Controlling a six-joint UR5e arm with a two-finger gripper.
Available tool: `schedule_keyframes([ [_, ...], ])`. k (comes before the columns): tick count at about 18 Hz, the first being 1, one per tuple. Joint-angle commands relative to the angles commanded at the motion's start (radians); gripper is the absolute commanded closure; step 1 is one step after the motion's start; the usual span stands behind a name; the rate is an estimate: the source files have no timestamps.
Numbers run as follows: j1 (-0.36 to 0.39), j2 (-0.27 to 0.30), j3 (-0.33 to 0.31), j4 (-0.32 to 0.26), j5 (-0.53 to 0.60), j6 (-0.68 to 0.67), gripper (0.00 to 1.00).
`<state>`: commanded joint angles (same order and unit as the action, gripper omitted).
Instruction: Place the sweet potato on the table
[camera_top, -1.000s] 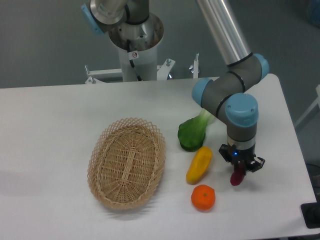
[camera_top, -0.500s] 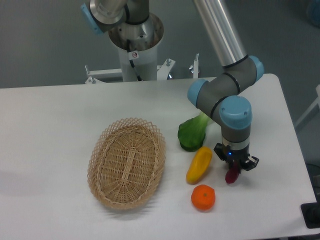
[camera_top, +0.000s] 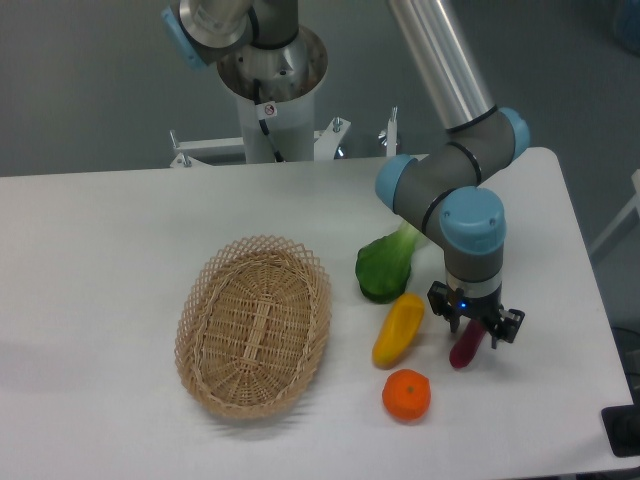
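The purple sweet potato (camera_top: 464, 350) lies on the white table (camera_top: 120, 250), right of the yellow pepper and up-right of the orange. My gripper (camera_top: 473, 326) points straight down over its upper end. The fingers (camera_top: 439, 303) are spread apart on either side of it and no longer clamp it. The potato's top end is partly hidden by the gripper body.
A yellow pepper (camera_top: 399, 329) lies just left of the gripper. An orange (camera_top: 406, 394) sits below it near the front. A green leafy vegetable (camera_top: 384, 265) lies behind the pepper. A wicker basket (camera_top: 255, 325) stands at centre left. The table's right edge (camera_top: 590, 300) is close.
The gripper carried the sweet potato slightly left, then its fingers spread apart. The potato now rests on the tabletop.
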<state>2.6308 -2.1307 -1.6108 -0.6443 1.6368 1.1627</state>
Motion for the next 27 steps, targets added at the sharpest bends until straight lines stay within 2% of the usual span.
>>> schedule_keyframes([
  [6, 0.002, 0.084, 0.063, -0.018, -0.063, 0.012, 0.00],
  [9, 0.008, 0.139, 0.065, -0.049, -0.069, 0.031, 0.00],
  [11, 0.032, 0.193, 0.061, -0.122, -0.069, 0.118, 0.00],
  [14, 0.089, 0.264, 0.109, -0.302, -0.064, 0.279, 0.00],
  [17, 0.152, 0.278, 0.188, -0.467, -0.058, 0.388, 0.00],
  [18, 0.158, 0.278, 0.208, -0.506, -0.060, 0.415, 0.00],
  [22, 0.195, 0.276, 0.212, -0.564, -0.083, 0.540, 0.00],
  [27, 0.202, 0.278, 0.209, -0.563, -0.090, 0.554, 0.00],
])
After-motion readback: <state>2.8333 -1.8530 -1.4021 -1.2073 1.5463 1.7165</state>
